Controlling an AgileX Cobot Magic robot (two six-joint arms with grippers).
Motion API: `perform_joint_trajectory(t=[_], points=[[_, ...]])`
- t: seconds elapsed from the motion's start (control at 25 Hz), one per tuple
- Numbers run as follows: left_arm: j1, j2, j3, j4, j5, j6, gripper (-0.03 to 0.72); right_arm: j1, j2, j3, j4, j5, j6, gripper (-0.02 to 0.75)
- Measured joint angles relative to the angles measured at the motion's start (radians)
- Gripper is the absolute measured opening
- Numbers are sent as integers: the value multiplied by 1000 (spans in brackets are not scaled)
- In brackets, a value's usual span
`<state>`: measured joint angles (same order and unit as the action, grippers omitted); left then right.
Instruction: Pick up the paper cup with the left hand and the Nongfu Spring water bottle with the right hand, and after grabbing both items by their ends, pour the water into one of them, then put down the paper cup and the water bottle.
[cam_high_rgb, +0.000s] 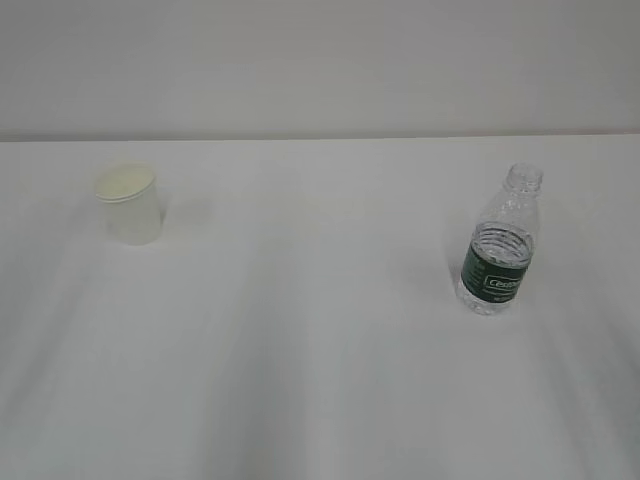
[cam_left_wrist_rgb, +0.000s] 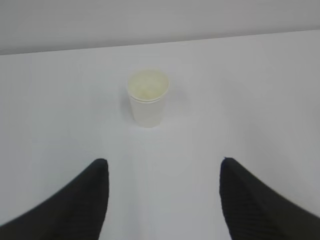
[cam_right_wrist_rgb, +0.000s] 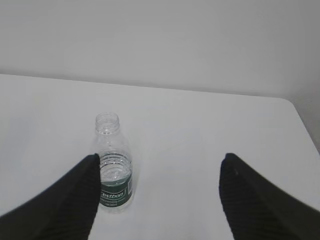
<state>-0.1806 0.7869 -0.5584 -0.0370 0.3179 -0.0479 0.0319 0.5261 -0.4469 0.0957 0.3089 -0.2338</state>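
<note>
**Both grippers open, cup and bottle wait on the table**

Right up close we see the left hand, its black fingers spread wide and holding nothing. Our right hand is wide apart too, and bare. On the white table, the water bottle stands upright at the right. Well apart, at the left, stands the paper cup.

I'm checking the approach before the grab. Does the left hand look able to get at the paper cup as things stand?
Probably yes. The left hand is open and empty, and the cup stands upright ahead of it, roughly centred between the two fingers. Only bare table lies between them, and the bottle is far off to the right.
</note>
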Motion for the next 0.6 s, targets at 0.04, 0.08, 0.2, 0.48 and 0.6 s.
perform_joint_trajectory(t=[0.04,0.08,0.2,0.48,0.6], points=[[0,11,0,0,-7,0,494,0,9,12,0,-17,-1,554],[0,20,0,0,-15,0,492,0,15,21,0,-38,-3,554],[0,60,2,0,-44,0,492,0,44,51,0,-91,-5,554],[0,129,85,0,-201,0,492,0,133,64,2,-205,-8,554],[0,139,121,-4,-272,0,491,8,194,65,2,-245,-8,554]])
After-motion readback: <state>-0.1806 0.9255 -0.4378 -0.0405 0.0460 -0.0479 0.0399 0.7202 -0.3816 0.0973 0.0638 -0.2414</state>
